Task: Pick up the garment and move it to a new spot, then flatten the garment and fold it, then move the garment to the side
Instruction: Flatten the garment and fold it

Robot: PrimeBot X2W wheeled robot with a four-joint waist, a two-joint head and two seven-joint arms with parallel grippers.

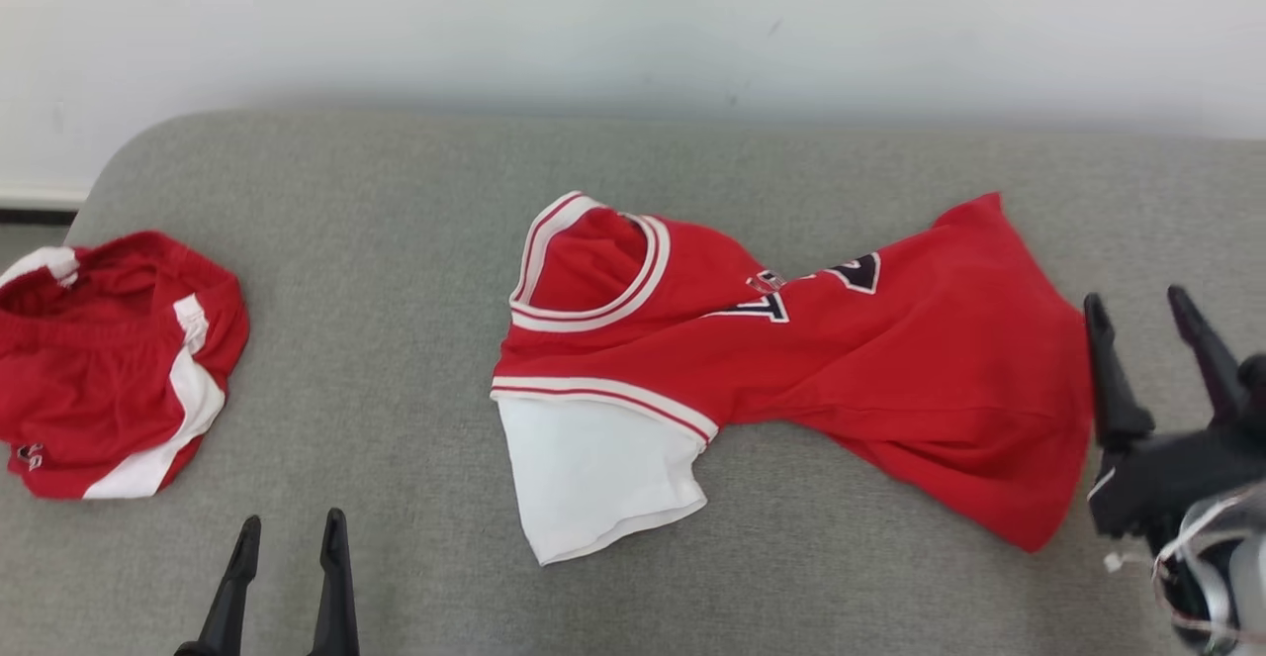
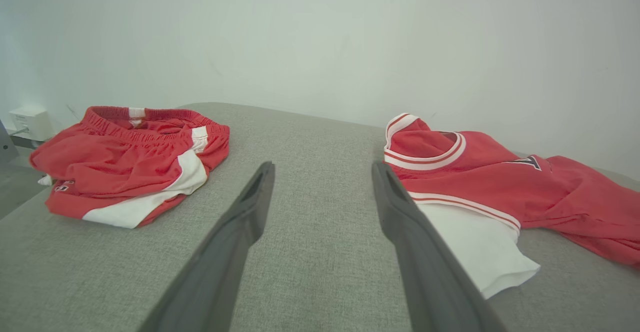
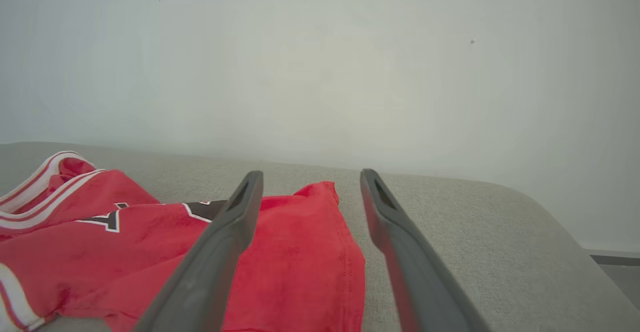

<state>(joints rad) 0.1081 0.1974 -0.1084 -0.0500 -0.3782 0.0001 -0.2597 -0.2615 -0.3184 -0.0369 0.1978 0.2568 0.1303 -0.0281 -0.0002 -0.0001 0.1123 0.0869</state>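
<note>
A red jersey (image 1: 841, 359) with white trim, a white sleeve and dark lettering lies crumpled across the middle of the grey padded table (image 1: 396, 201); this is the garment. It also shows in the left wrist view as the jersey (image 2: 500, 182) and in the right wrist view as the jersey (image 3: 150, 242). My right gripper (image 1: 1137, 305) stands open just off the jersey's right hem, holding nothing, its fingers (image 3: 235, 222) raised over that hem. My left gripper (image 1: 292, 529) is open at the table's front, left of the jersey's white sleeve, and empty.
A pair of red shorts (image 1: 109, 359) with white side stripes lies bunched at the table's left end, also seen as the shorts (image 2: 130, 167). A white wall (image 1: 633, 23) runs behind the table. Bare grey cushion lies between shorts and jersey.
</note>
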